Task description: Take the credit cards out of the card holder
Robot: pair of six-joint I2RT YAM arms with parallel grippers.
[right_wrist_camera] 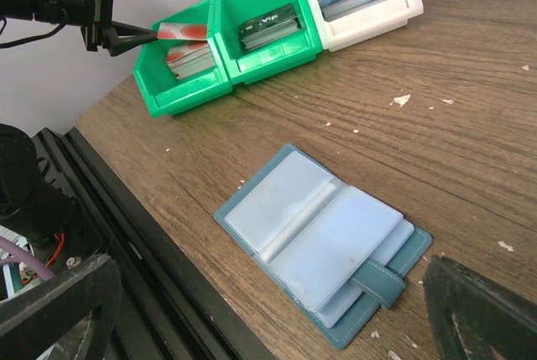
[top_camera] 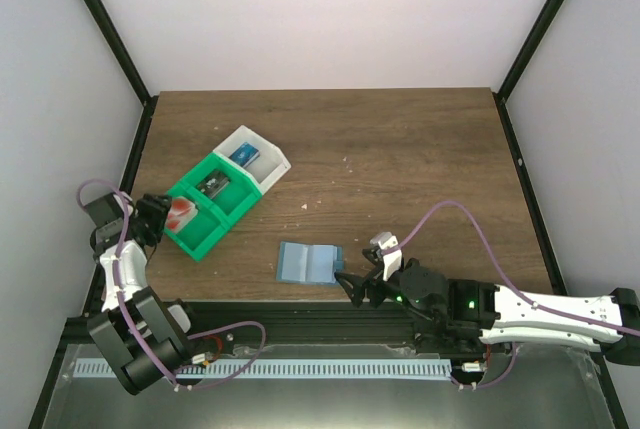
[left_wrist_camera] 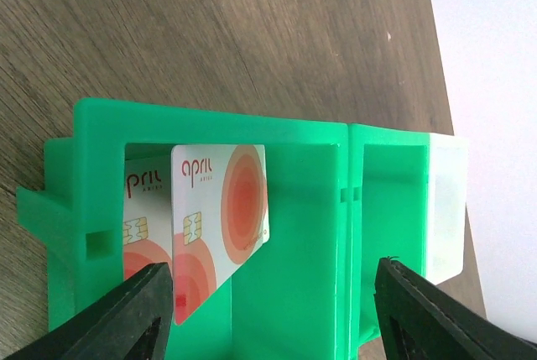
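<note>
Looking close first, what do you see? asks Mia.

The right gripper (top_camera: 352, 279), fingers wide apart and holding nothing, says Ben. At its 9 o'clock the flat blue-teal bifold card holder (right_wrist_camera: 323, 238) lies open.

And farther?

At 10 o'clock, white credit cards with red round spots (left_wrist_camera: 220, 217) lean in the green plastic tray (top_camera: 205, 239). The left gripper (left_wrist_camera: 273, 280) has its fingers apart. Cards look thin, stiff and slippy, so pinch an edge.
</note>
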